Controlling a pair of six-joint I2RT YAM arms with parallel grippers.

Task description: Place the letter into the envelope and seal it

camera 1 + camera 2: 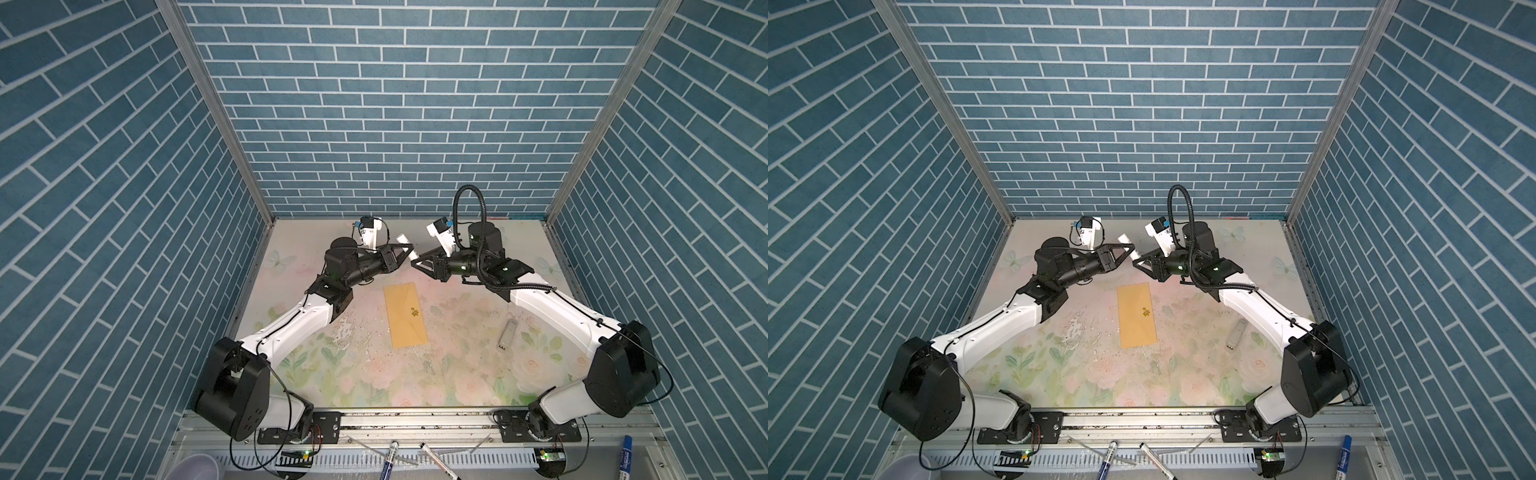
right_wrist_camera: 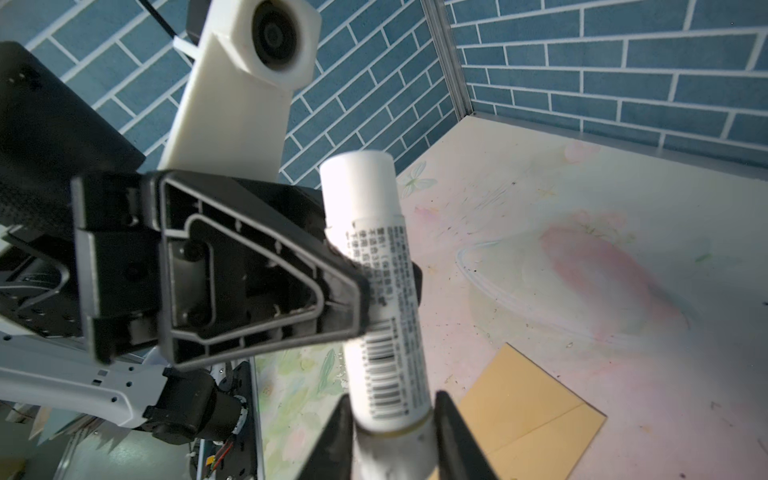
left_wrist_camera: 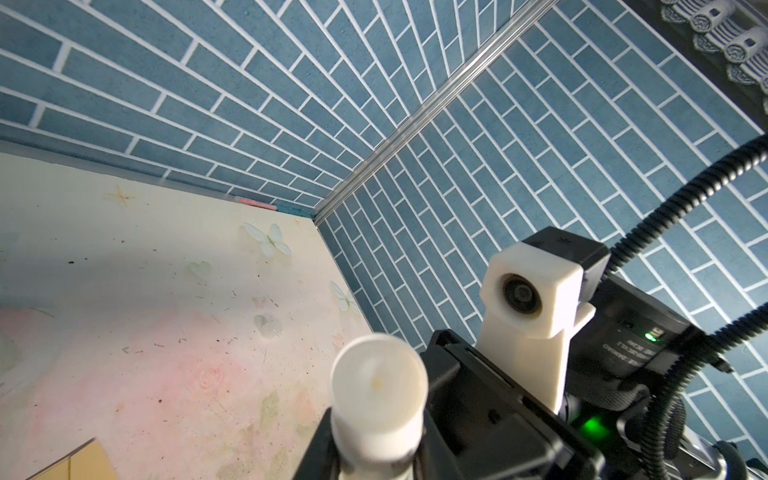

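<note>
The golden-tan envelope [image 1: 405, 313] [image 1: 1137, 316] lies flat mid-table with its small dark-gold emblem up; a corner of it shows in each wrist view [image 3: 83, 461] [image 2: 528, 411]. The letter is out of view. Above the table's far half, both grippers meet on one white glue stick [image 1: 402, 239] [image 1: 1124, 239] [image 2: 374, 266]. My left gripper [image 1: 411, 250] [image 3: 376, 455] is shut on the stick's barrel. My right gripper [image 1: 414, 262] [image 2: 392, 436] is closing on the stick's lower end, its jaws on both sides.
A small grey oblong object [image 1: 508, 334] [image 1: 1236, 332] lies on the floral table surface [image 1: 415, 386] at the right. Markers [image 1: 388, 457] lie on the rail in front. Blue brick-patterned walls close in three sides.
</note>
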